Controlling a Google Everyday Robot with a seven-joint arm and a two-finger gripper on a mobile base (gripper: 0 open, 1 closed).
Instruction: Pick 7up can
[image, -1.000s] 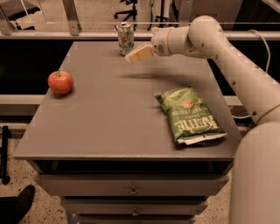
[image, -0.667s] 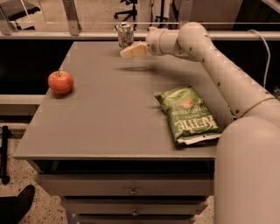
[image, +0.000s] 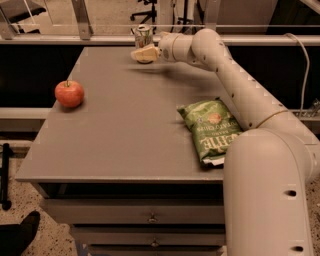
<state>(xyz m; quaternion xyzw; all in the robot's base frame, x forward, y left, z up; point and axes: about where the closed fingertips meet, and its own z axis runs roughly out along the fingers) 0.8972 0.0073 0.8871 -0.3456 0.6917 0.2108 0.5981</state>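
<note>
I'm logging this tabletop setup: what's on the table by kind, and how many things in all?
Drink cans: 1, the 7up can, at the far edge
Fruit: 1, the apple
Snack bags: 1, the green chip bag
Total: 3
The gripper is not counted; it is just in front of the can.

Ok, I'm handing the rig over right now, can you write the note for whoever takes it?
Gripper: at the far edge of the table, directly in front of the 7up can, overlapping its base in this view.
7up can: upright at the far edge.
Apple on the left, chip bag on the right, both away from the gripper.
Done: approach to the can.
Left: confirm the grasp, lift the can.
</note>
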